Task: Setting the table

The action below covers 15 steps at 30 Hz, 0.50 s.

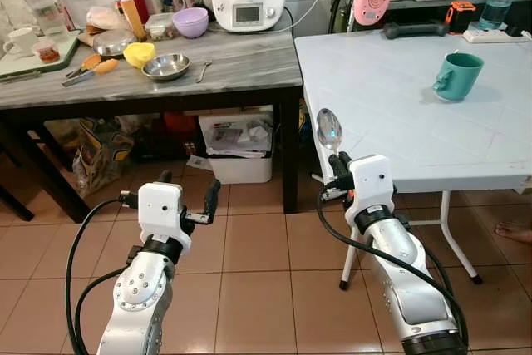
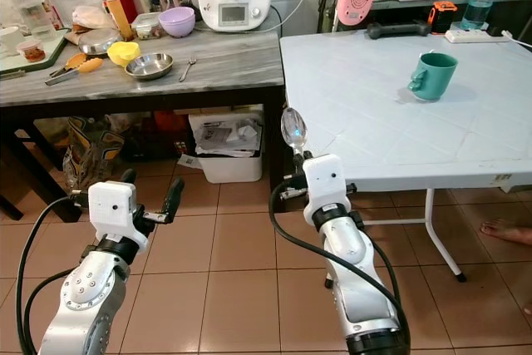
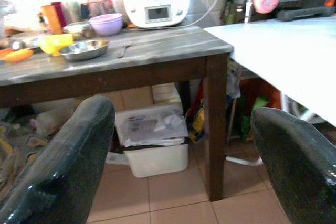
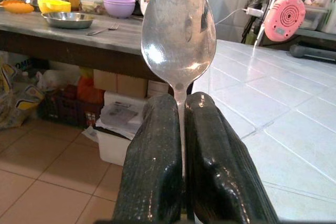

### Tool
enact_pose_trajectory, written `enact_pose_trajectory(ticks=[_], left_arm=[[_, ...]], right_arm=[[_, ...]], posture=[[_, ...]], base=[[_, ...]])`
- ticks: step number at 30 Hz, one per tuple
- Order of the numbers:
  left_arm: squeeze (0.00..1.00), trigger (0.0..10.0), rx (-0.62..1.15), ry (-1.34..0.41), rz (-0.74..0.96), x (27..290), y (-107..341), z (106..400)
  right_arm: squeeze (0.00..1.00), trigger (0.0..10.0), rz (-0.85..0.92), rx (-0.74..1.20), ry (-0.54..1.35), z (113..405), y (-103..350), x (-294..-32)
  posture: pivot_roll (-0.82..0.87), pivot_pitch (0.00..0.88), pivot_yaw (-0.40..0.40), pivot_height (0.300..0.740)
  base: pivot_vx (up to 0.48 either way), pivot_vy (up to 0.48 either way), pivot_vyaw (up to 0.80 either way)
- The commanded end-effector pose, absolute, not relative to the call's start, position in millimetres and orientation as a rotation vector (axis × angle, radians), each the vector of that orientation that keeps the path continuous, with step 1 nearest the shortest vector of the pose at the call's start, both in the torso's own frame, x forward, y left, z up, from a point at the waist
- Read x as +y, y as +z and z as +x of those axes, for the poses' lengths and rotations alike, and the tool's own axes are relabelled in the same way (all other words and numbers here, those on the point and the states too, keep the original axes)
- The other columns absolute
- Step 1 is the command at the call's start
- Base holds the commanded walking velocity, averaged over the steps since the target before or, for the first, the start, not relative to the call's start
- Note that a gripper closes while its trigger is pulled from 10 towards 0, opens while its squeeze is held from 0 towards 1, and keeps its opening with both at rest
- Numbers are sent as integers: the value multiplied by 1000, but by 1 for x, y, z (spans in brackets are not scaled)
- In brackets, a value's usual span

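We saw one shiny metal spoon [image 1: 329, 130] pinched upright in our right claw [image 1: 339, 160]; our left claw [image 1: 184, 191] gaped wide; one green mug [image 1: 456, 76] sat on the pale tiled surface [image 1: 391, 97].

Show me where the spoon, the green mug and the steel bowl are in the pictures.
spoon [image 4: 178, 30]: right wrist view, on its bowl, above the shut right hand.
green mug [image 1: 456, 76]: left eye view, on its side wall.
steel bowl [image 1: 165, 66]: left eye view, on its inside.

No text reads clearly; the kitchen machine's display [image 1: 248, 13] is perhaps too blurred.
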State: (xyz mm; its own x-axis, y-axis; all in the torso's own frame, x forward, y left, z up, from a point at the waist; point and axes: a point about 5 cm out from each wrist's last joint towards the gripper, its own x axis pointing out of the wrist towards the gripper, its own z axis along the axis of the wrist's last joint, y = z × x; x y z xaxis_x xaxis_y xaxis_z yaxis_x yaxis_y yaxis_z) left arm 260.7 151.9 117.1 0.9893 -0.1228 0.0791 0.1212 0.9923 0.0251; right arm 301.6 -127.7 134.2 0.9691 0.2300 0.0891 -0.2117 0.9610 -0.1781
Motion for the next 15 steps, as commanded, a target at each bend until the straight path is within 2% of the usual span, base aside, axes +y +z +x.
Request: enact_pose_trajectory(ticks=[1,9,15], left_arm=[[0,10000,-102,-99,39,158,123,261],[0,10000,-135,-123,-2,152,138,268],[0,10000,-287,-170,84,149,195,300]], right_arm=[[0,10000,-152,-151,242,303,144,-122],[0,10000,-154,-168,234,305,149,-124],[0,10000,-154,-175,237,308,151,-122]], posture=[[-116,34,97,740],[-114,28,85,740],[-104,26,94,740]], base=[[0,0,0],[0,0,0],[0,0,0]])
